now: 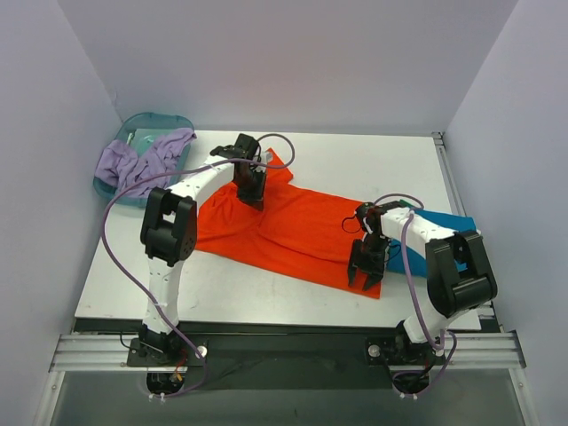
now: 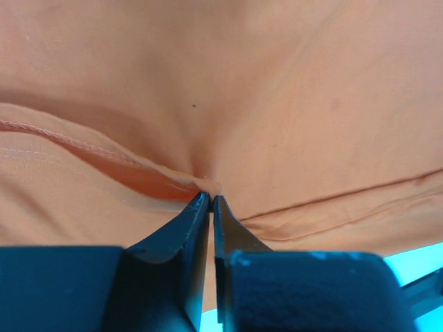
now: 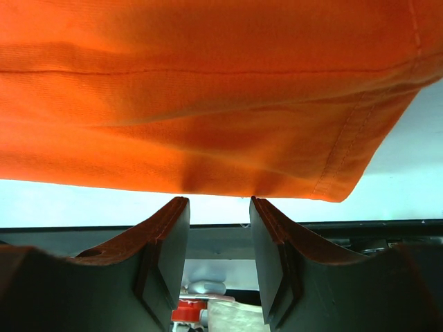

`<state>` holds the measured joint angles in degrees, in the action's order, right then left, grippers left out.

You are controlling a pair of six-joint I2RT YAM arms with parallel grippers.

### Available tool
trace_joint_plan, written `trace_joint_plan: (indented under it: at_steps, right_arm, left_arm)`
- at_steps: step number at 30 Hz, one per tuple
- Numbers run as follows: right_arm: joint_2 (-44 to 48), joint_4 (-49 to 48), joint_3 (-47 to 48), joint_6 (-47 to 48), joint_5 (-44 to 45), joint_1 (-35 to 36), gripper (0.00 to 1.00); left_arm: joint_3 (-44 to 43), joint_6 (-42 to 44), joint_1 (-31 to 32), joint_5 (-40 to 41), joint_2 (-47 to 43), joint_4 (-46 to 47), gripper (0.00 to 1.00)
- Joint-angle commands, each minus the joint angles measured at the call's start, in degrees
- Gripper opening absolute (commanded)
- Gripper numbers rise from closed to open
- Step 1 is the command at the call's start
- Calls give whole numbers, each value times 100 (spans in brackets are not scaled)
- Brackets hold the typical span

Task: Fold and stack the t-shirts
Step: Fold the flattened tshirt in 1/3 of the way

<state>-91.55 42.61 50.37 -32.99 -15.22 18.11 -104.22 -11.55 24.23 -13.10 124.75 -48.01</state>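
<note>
The bright orange-red t-shirt (image 1: 284, 231) lies spread across the middle of the white table. My left gripper (image 1: 252, 201) is at its upper left part, shut on a small pinch of the orange cloth (image 2: 208, 184). My right gripper (image 1: 365, 277) hovers open at the shirt's near right hem (image 3: 332, 181), jaws apart just below the cloth edge, holding nothing. A teal-blue folded t-shirt (image 1: 448, 222) lies at the right edge, partly behind my right arm. No green shirt is in view.
A translucent teal basin (image 1: 142, 155) at the far left corner holds a lavender cloth (image 1: 142, 160) draped over its rim. The table's front edge (image 1: 266, 321) and metal rail lie close below my right gripper. Grey walls enclose three sides.
</note>
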Motion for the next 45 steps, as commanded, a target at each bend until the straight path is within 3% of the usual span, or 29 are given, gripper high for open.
trace_joint_plan:
  at_steps: [1, 8, 16, 28, 45]
  right_arm:
    - [-30, 292, 175, 30, 107, 52, 41]
    - [-65, 292, 280, 30, 125, 52, 41]
    - [-74, 379, 570, 65, 134, 87, 41]
    - [-591, 371, 1396, 320, 81, 281, 42]
    - [-1348, 274, 1757, 232, 784, 220, 42]
  left_arm:
    - [-265, -136, 12, -262, -12, 99, 20]
    - [-528, -725, 21, -728, -161, 511, 31]
    - [-565, -919, -93, -852, -529, 547, 33]
    - [1904, -1130, -1482, -527, -1937, 1513, 34]
    - [4041, -1420, -1939, -70, -2288, 2234, 34]
